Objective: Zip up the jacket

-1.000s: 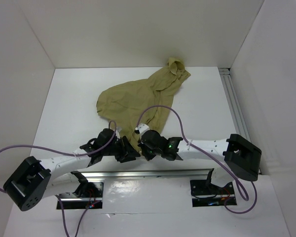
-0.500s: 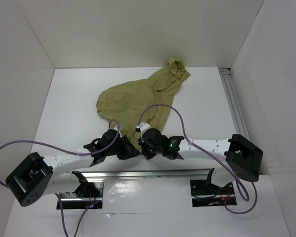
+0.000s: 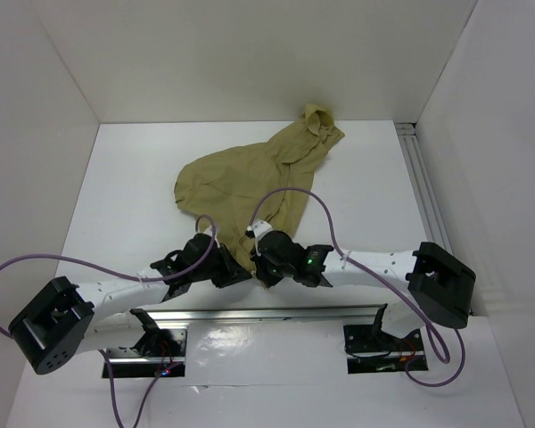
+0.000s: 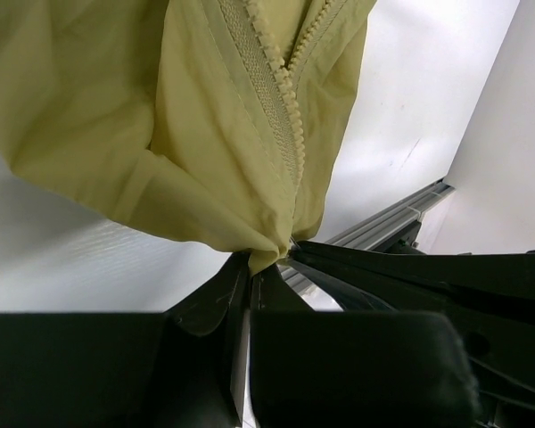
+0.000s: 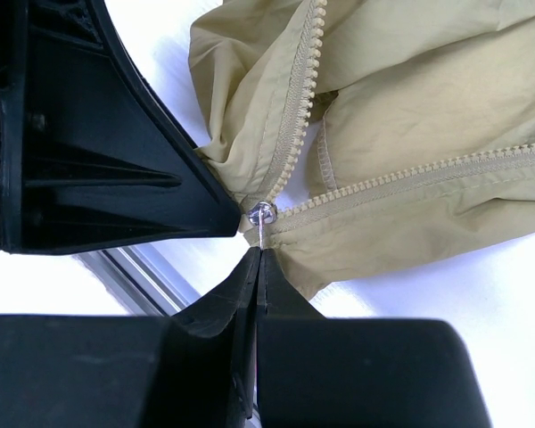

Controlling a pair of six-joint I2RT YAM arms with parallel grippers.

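The olive-tan jacket [image 3: 250, 178] lies crumpled on the white table, its hood end at the far right and its lower end drawn toward the arms. Both grippers meet at that near end. My left gripper [image 3: 234, 270] [image 4: 254, 266] is shut on the bottom corner of the jacket [image 4: 116, 116], right under the open zipper teeth [image 4: 276, 98]. My right gripper [image 3: 259, 267] [image 5: 260, 254] is shut on the thin metal pull of the silver zipper slider [image 5: 262, 214], at the foot of the two parted rows of teeth. The left gripper's black body [image 5: 98, 152] sits just left of the slider.
An aluminium rail [image 3: 267, 314] runs along the near edge under both arms, and another rail [image 3: 425, 196] lines the right side. White walls enclose the table on three sides. Purple cables [image 3: 294, 196] loop over the arms and the jacket's near part.
My left gripper has closed from open onto the jacket's bottom corner and edged slightly right toward the right gripper. The right gripper stayed shut on the zipper pull.
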